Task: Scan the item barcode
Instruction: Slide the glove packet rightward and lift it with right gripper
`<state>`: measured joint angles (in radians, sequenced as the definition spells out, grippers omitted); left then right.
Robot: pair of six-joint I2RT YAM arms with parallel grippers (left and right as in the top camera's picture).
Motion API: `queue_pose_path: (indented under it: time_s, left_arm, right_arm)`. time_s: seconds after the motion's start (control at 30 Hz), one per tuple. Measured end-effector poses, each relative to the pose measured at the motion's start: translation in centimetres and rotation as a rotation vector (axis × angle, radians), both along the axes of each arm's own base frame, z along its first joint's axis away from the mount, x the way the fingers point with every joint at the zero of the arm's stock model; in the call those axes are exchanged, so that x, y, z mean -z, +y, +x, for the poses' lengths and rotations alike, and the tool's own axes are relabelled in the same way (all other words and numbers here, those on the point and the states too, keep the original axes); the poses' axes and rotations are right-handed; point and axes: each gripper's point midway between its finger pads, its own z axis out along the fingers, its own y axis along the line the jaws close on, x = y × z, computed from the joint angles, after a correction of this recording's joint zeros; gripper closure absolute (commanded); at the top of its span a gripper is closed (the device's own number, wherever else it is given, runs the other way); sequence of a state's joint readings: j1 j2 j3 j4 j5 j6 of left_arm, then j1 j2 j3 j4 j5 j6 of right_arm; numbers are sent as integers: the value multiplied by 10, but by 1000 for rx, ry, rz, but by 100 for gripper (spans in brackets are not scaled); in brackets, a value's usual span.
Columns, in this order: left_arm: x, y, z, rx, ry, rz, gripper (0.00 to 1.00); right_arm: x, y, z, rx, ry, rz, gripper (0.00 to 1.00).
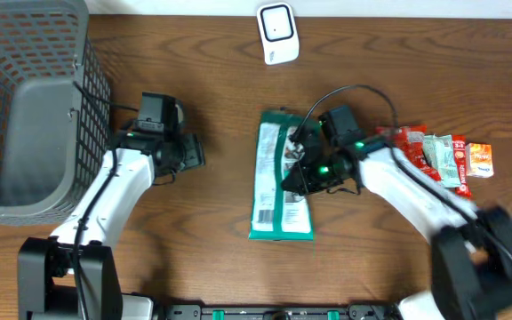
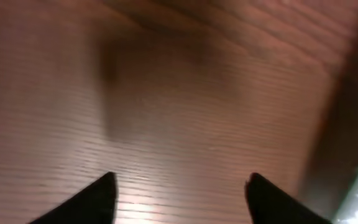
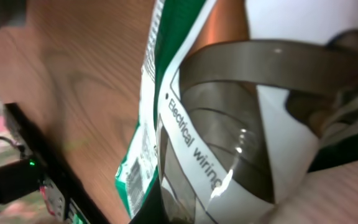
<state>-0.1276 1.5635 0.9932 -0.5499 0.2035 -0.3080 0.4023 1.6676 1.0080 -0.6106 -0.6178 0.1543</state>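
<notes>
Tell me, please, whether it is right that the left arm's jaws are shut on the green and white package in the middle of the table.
No: the overhead view shows the right gripper with its jaws shut on the green and white package in the middle of the table; the left gripper is open.

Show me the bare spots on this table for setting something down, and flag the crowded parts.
Bare wood lies between the left gripper and the green package, between the basket and the scanner, and right of the scanner. Crowded: the right side, where snack packets sit beside the right arm.
</notes>
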Motion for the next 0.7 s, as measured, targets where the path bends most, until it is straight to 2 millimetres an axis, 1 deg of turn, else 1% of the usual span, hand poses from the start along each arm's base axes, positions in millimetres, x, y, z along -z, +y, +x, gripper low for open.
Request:
queue_pose_path:
  time_s: [0.03,0.07,0.1,0.17,0.27,0.33,0.47,0.57,0.63,0.7]
  left_arm:
    - [0,2,1,-1,-2,2,18]
    - [0,6,1,-9,-2,4,16]
    - [0,9,2,-16,-2,4,16]
    - [0,14,3,-27,-3,7,15]
    - [0,19,3,-40,-3,7,15]
    - [0,19,3,-40,-3,7,15]
    - [0,19,3,-39,-3,7,15]
    - [0,19,3,-39,-3,7,15]
    - [0,19,3,-40,-3,6,15]
    - [0,19,3,-39,-3,7,15]
  right_arm:
    - [-9,-5,0,6,-32,-21,99]
    - [-18,-10,0,13,-62,-42,99]
    - [-28,-16,0,23,-98,-66,99]
    - [-41,-28,-2,41,-145,-115,99]
    - [-51,-43,-8,61,-183,-178,99]
    - [-55,-49,-10,65,-199,-205,99]
    - [-54,-58,-13,62,-207,-253,99]
    - [-55,-69,-18,61,-191,-315,99]
    - [-64,-76,-17,65,-193,-358,99]
    - [-81,-82,-12,75,-218,-397,99]
